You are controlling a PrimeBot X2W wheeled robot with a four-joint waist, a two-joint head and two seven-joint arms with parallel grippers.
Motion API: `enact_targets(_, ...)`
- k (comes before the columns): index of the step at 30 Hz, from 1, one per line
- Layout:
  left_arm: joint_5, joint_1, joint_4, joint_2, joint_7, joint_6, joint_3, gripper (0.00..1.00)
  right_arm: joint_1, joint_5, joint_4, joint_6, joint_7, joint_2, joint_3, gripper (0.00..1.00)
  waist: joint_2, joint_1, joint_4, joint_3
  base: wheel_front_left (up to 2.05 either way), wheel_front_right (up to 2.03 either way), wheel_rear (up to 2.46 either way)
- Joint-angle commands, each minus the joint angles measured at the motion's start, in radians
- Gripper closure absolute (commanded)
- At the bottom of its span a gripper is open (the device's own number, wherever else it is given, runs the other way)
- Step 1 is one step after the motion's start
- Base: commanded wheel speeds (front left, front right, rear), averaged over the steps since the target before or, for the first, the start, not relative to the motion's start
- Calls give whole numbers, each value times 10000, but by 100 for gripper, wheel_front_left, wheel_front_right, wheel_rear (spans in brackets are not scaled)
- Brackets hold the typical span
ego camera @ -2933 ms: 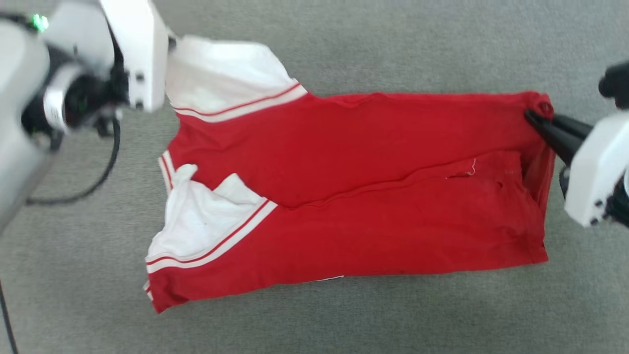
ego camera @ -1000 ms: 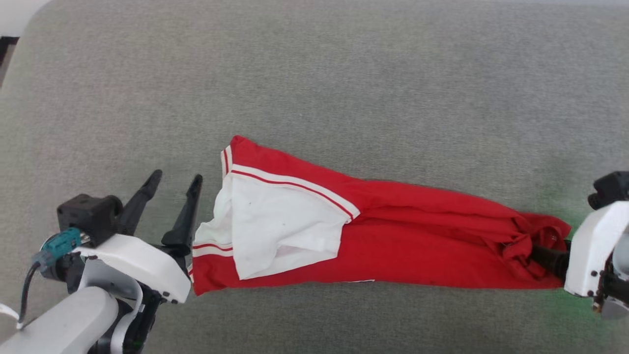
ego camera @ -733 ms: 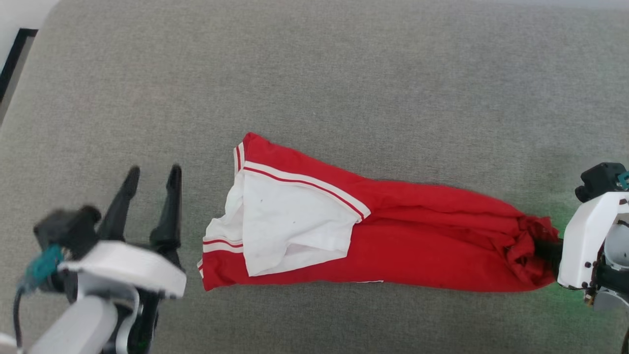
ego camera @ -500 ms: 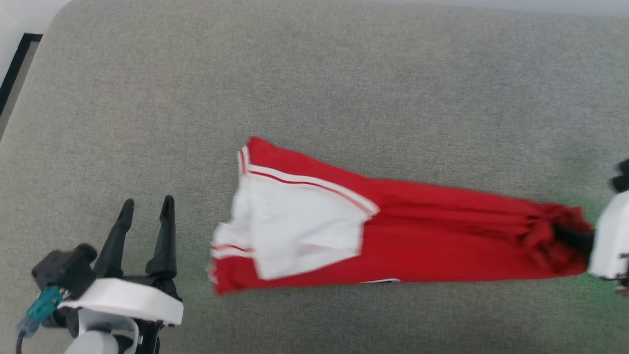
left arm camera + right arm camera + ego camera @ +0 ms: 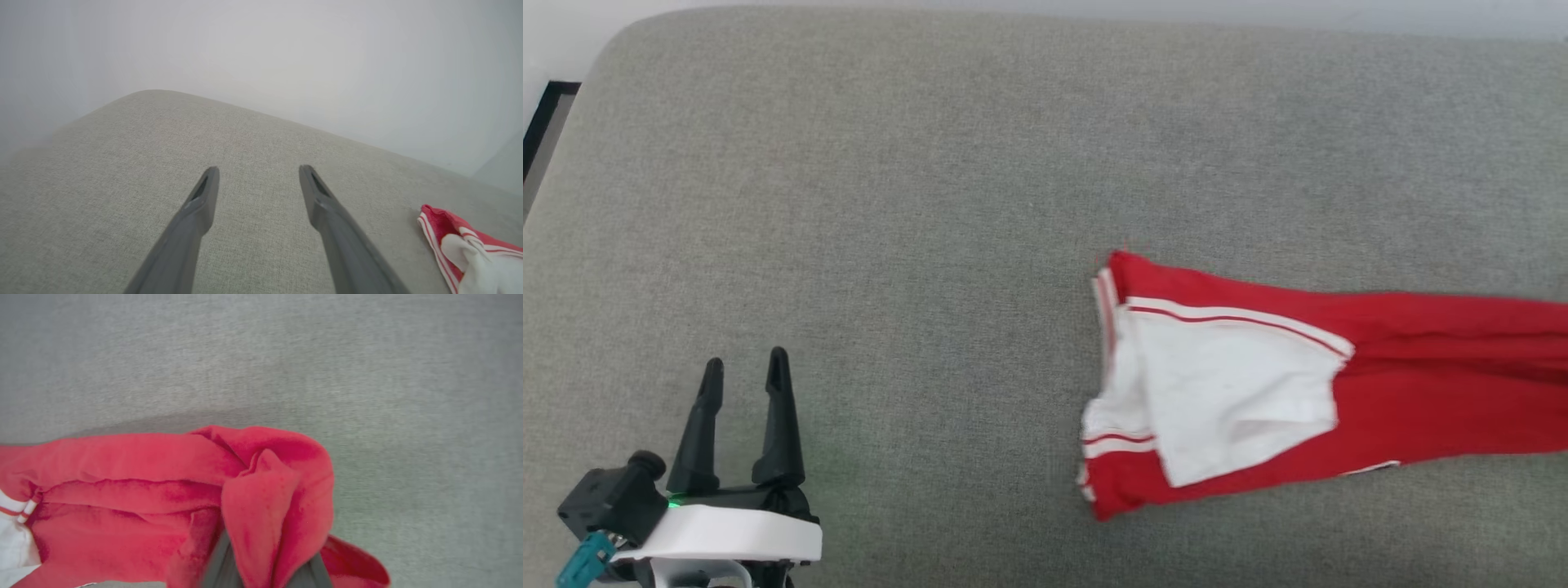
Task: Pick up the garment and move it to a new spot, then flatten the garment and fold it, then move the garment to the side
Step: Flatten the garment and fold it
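your left gripper [image 5: 745, 359]: fingers spread wide, empty, over the left of the grey woven cushion [image 5: 931, 204]. your right gripper [image 5: 263, 559]: clamped on a bunched end of the red-and-white soft jersey garment [image 5: 1421, 384], stretched along the right.

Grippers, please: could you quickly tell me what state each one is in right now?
Left gripper: open, holding nothing.
Right gripper: shut on a bunched red end of the garment.
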Motion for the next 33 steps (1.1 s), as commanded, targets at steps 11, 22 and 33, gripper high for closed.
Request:
enact_targets(11,1054,186,481,-1045,-52,-946,987,0,-7,1332,-1546,-6,781,497,449,100,-1,0,-86,-291,0,0,0)
enact_targets(22,1337,-125,653,-1371,-51,-1136,897,0,166,1389,-4473,-4,1401,1788,2707,100,-1,0,539,-357,0,0,0)
enact_targets(33,1164,-294,834,-1507,-51,-1147,506,0,-923,772,-3591,-4,1176,2730,4548,100,-1,0,1286,-366,0,0,0)
